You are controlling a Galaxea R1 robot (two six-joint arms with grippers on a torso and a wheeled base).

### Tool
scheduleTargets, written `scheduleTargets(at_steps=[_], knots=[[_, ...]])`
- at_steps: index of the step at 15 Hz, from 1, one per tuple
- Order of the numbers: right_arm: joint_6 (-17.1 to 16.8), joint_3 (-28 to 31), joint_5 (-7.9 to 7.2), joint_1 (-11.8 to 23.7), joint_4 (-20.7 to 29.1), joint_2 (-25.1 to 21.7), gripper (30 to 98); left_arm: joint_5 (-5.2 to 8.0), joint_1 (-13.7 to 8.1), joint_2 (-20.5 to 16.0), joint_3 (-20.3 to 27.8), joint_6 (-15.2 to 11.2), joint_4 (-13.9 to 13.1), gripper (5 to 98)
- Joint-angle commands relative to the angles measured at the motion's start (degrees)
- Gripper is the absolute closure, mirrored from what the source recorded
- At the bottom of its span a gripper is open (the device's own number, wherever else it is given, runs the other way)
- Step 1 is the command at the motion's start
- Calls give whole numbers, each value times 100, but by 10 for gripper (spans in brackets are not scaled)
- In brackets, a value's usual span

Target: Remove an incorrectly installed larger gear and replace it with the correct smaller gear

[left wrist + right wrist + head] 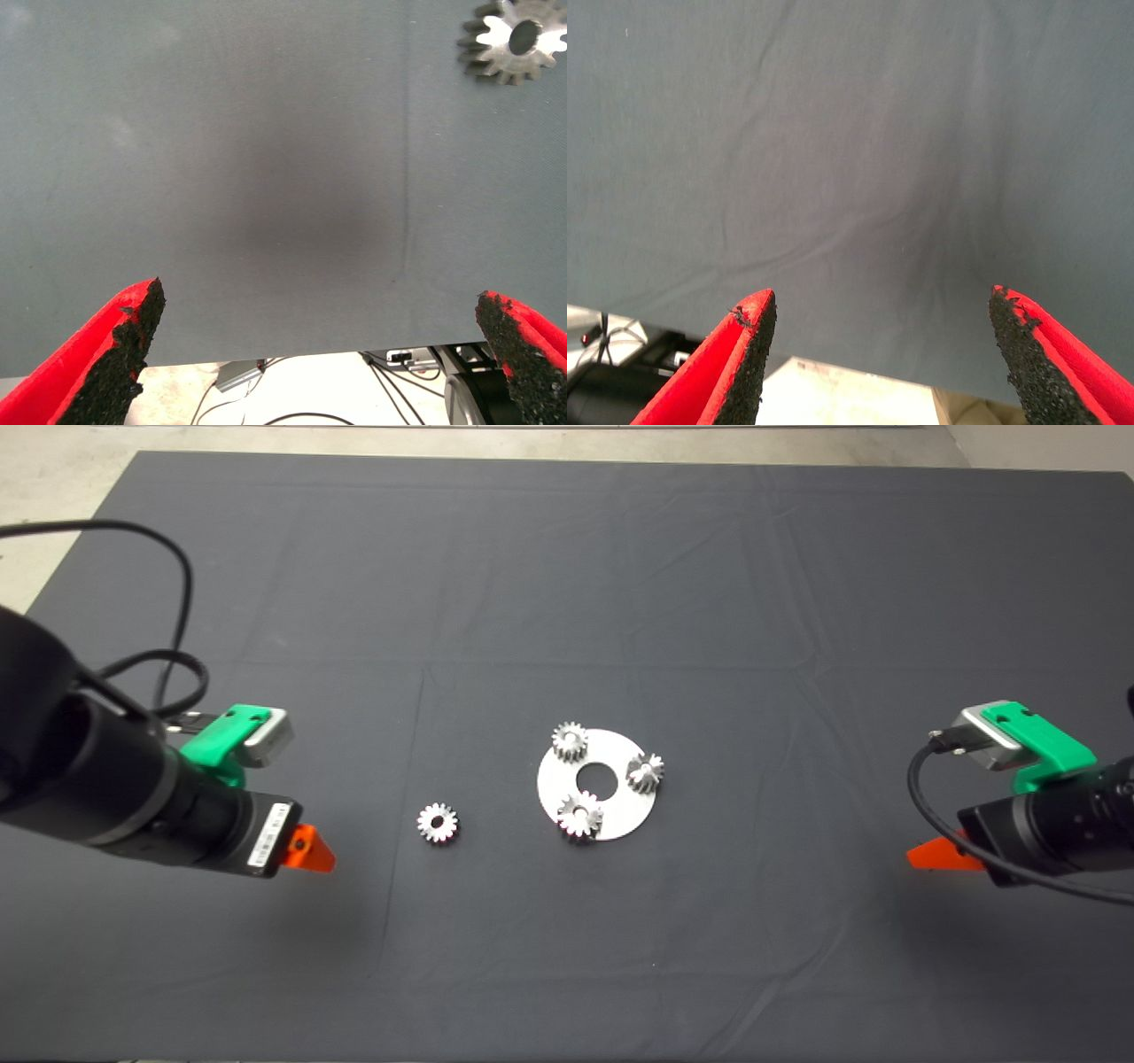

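A round silver plate [620, 815] lies mid-mat and carries three silver gears around its centre hole. The larger gear [580, 816], the widest of them, sits on the plate's near edge. The smaller gear [437, 823] lies loose on the mat to the left of the plate; it also shows in the left wrist view as the smaller gear [514, 39]. My left gripper [308, 851] hovers open over bare mat, left of the loose gear, its fingers [124, 341] wide apart. My right gripper [937, 856] is open at the right side, far from the plate, holding nothing.
Two matching small gears [570, 741] [646, 771] stand on the plate's far and right parts. The dark mat [567, 584] has creases and light floor beyond its far and left edges. Black cables loop by the left arm [182, 602].
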Motion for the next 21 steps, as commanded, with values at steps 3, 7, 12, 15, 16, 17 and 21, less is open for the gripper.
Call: scheduleTargets(at_steps=[3,7,12,15,16,17,21], knots=[[-193,-52,-432,95,-115,-75,649,336,-262,2325,-1688,8,-167,143],[-673,-289,-432,102,-115,-306,649,310,-262,3173,-2698,167,-194,143],[-885,-562,-424,102,-106,-218,649,-388,-236,3428,-2838,9,-44,143],[-885,-554,-432,120,35,-218,649,-437,-218,3548,-2918,-151,-44,143],[-885,-562,-432,128,43,-218,649,-537,-190,3625,-2985,-202,-44,143],[-885,-562,-432,128,43,-209,649,-731,-105,3749,-3152,-202,-44,143],[-885,-554,-432,142,52,-209,649,-956,121,4218,-3459,-220,-18,143]])
